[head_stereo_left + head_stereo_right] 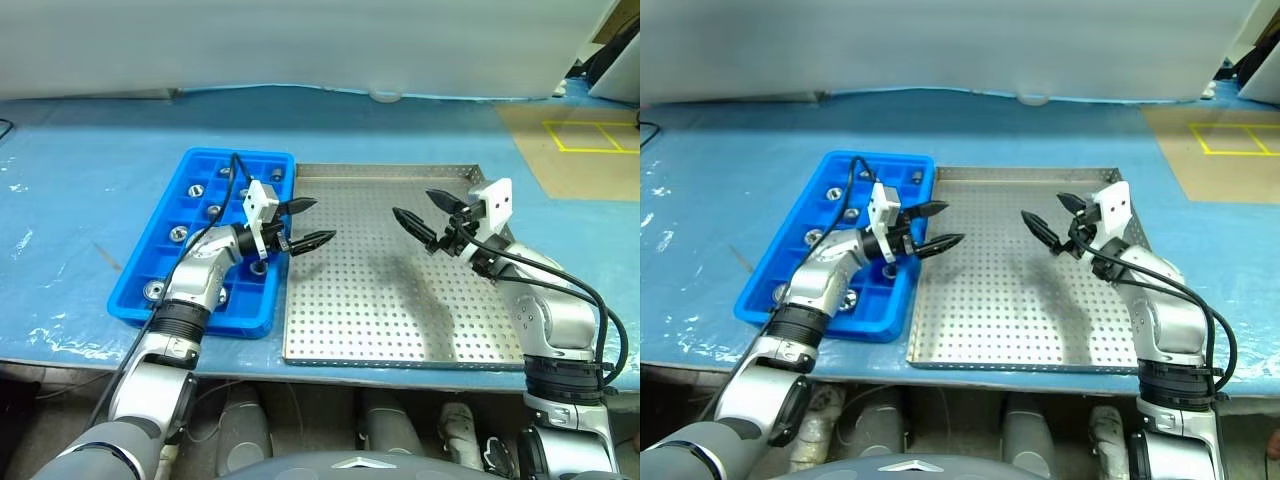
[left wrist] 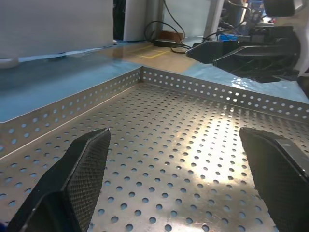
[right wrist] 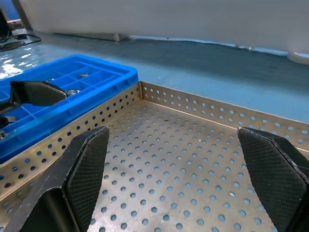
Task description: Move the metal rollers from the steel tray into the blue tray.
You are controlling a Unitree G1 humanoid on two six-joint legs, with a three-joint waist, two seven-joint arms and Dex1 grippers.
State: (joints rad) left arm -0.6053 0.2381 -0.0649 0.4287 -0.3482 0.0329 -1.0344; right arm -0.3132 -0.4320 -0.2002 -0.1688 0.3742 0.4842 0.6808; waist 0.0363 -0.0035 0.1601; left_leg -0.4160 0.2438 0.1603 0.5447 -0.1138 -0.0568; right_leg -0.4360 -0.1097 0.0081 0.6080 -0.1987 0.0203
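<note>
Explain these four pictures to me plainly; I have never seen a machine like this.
This is a two-armed robot standing at a blue-covered table. Two pictures look down from its head; the other two look along each wrist, between that arm's black fingers. On the table lie a large square silver steel tray with a perforated floor and, beside it, a bright blue plastic tray divided into small compartments. Small shiny silver metal rollers sit in several blue compartments; no rollers show on the steel tray's visible floor. The left pincer and the right pincer both hang open over the steel tray, holding nothing.
</note>
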